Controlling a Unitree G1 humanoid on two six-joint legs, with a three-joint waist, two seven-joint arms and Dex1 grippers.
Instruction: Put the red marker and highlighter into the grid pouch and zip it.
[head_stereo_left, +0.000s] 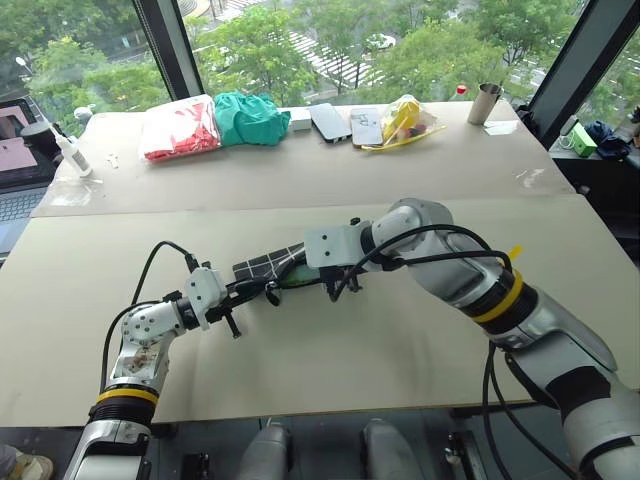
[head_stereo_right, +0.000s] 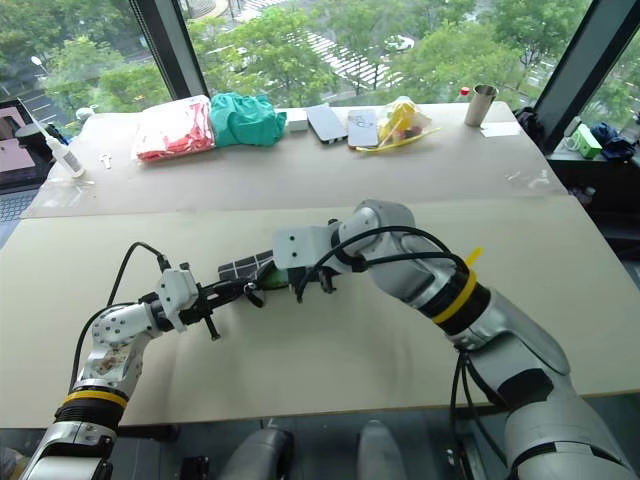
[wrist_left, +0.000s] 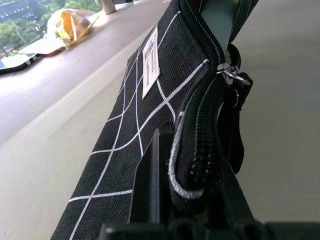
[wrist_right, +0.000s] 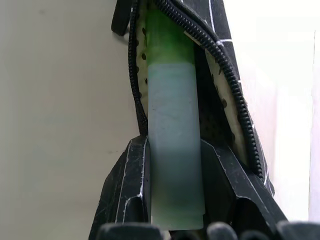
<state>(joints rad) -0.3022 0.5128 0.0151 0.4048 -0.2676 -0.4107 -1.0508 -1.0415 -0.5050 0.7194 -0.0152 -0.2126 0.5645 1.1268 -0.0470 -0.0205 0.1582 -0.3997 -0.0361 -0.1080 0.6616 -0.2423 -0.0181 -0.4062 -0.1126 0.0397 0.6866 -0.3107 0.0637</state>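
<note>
The grid pouch (head_stereo_left: 263, 266), black with white lines, lies on the near table with its zipper open. My left gripper (head_stereo_left: 262, 291) is shut on the pouch's zipper edge (wrist_left: 197, 165) at the near end; the white label (wrist_left: 150, 62) and the zipper pull (wrist_left: 235, 77) show beyond it. My right gripper (wrist_right: 175, 146) is shut on the light green highlighter (wrist_right: 172, 125). The highlighter's brighter green end sits inside the pouch's open mouth (wrist_right: 210, 100). From above, a bit of green (head_stereo_left: 296, 280) shows at the opening under the right gripper (head_stereo_left: 335, 287). The red marker is out of view.
On the far table stand a red packet (head_stereo_left: 180, 128), a green cloth (head_stereo_left: 250, 117), flat devices (head_stereo_left: 330, 121), a yellow bag (head_stereo_left: 405, 120), a metal cup (head_stereo_left: 485, 103) and a white bottle (head_stereo_left: 72, 155). A laptop (head_stereo_left: 15, 150) sits at far left.
</note>
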